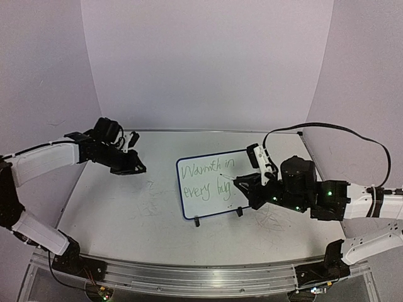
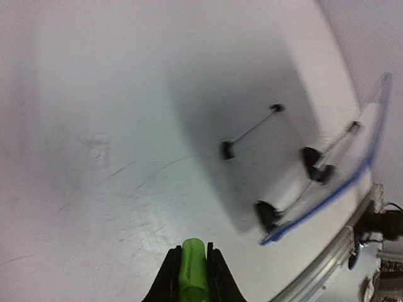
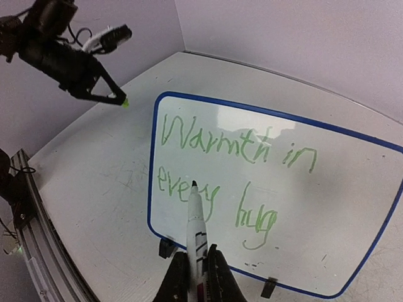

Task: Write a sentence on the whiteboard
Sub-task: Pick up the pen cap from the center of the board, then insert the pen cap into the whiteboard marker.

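The whiteboard (image 1: 208, 204) stands tilted on two black feet at mid-table, with a blue rim. The sentence (image 1: 206, 178) in green reads "Warmth in every hug" in two lines, and shows plainly in the right wrist view (image 3: 233, 170) on the whiteboard (image 3: 352, 189). My right gripper (image 3: 198, 255) is shut on a white marker (image 3: 196, 217). The marker's dark tip is over the word "every", and I cannot tell if it touches. My left gripper (image 2: 192, 251) is shut on a green cap (image 2: 192, 267) and hovers left of the board (image 1: 135, 168).
An aluminium rail (image 1: 201, 270) runs along the table's near edge. Faint grey scribble marks (image 1: 151, 189) lie on the tabletop left of the board. The board's blue rim (image 2: 352, 179) and feet show in the left wrist view. A black cable (image 1: 340, 129) loops above the right arm.
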